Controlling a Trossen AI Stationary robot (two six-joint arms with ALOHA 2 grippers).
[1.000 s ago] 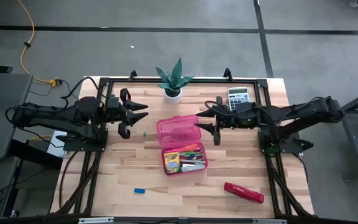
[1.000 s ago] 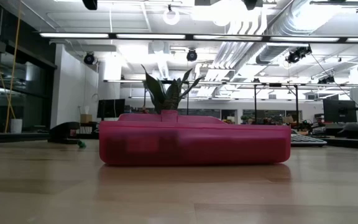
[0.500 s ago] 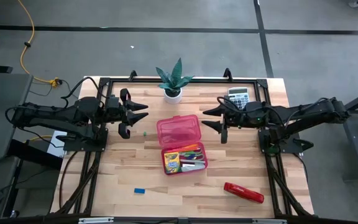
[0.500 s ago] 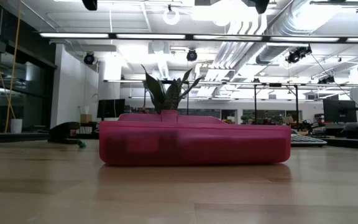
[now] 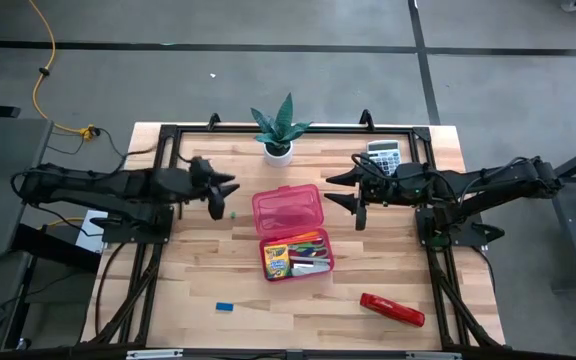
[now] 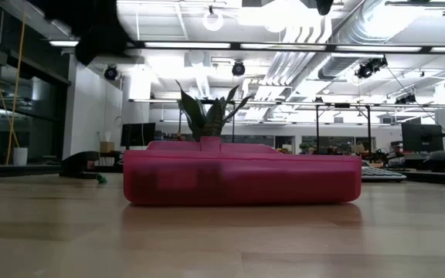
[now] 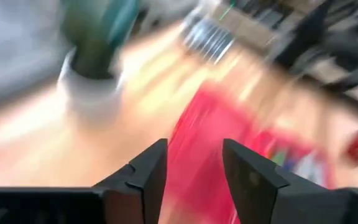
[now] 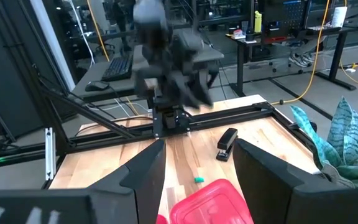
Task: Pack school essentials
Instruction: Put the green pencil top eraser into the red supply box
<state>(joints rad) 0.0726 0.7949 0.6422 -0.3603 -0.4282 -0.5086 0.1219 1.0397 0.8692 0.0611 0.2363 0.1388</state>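
While the pink case [image 5: 293,232] lies open mid-desk [image 5: 168,290], lid flat toward the plant [image 5: 279,128], its tray holds the crayon box [image 5: 276,260] and markers, so packing is largely done. Left gripper [image 5: 223,192] hovers just left of the lid, fingers [image 7: 143,177] apart (likely set to pick up the small green item there). Right gripper [image 5: 340,190] waits right of the lid, fingers [image 8: 146,171] spread. Blue eraser [image 5: 225,306] sits loose near the front edge, well apart from the case.
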